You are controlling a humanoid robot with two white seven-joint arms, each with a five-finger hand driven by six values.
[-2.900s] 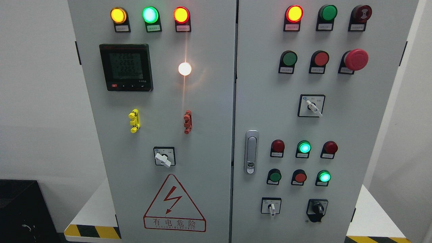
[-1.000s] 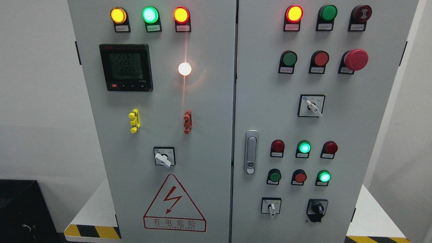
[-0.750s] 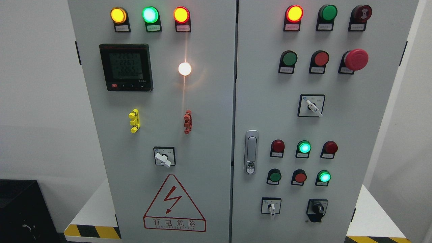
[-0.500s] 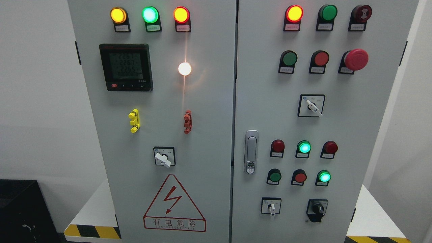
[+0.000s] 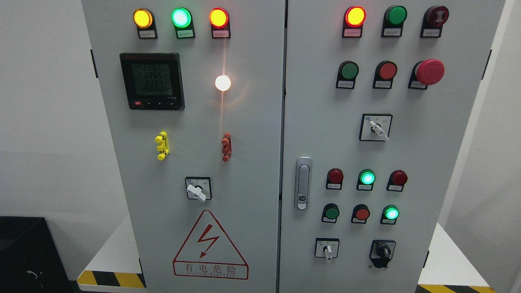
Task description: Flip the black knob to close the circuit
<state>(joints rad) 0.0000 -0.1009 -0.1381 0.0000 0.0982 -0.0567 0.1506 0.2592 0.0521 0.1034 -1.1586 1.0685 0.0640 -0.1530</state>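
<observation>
black knob [image 5: 382, 252] at lower right corner of right cabinet door [image 5: 439, 162], handle upright | head view: no robot hand in frame, finger state cannot tell | step: reach not begun | tip: pinch handle squarely, twist, avoid white selector [image 5: 327, 250] beside it

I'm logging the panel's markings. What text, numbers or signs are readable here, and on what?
"有电危险", under a red lightning bolt: red-outlined triangular warning sign on the left grey cabinet door.
Roman line beneath it: too blurred.
Digits on the black digital meter: roughly "226", not certain.
Small label plates under the lamps, buttons and switches: too small.
</observation>
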